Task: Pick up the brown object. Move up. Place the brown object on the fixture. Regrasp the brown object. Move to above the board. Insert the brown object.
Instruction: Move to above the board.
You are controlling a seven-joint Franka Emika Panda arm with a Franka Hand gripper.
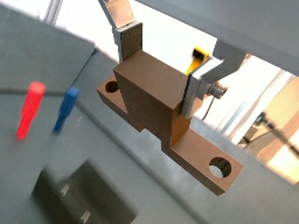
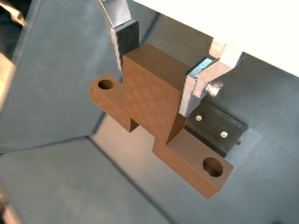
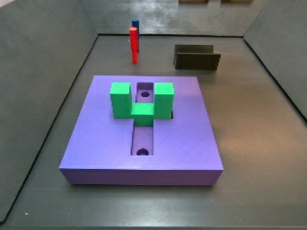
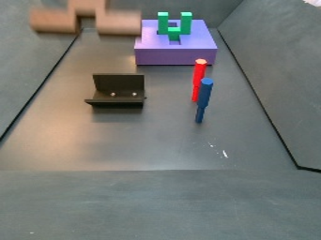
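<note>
The brown object [image 1: 149, 105] is a light-brown bar with a round hole at each end and a raised block in its middle. My gripper [image 1: 162, 72] is shut on that block, one silver finger on each side, as both wrist views show [image 2: 162, 74]. In a side view the brown object [image 4: 85, 19] hangs blurred high over the floor, short of the board; the gripper itself is out of that frame. The dark fixture [image 4: 116, 91] stands on the floor below and nearer [image 2: 219, 129]. The purple board [image 3: 96, 135] carries a green U-shaped block [image 3: 140, 99] over its lengthwise slot.
A red peg [image 4: 198, 80] and a blue peg [image 4: 205, 100] stand upright on the floor beside the fixture; both show in a wrist view too, the red peg [image 1: 30, 111] and the blue peg [image 1: 66, 108]. Grey sloping walls [image 3: 54, 81] enclose the floor.
</note>
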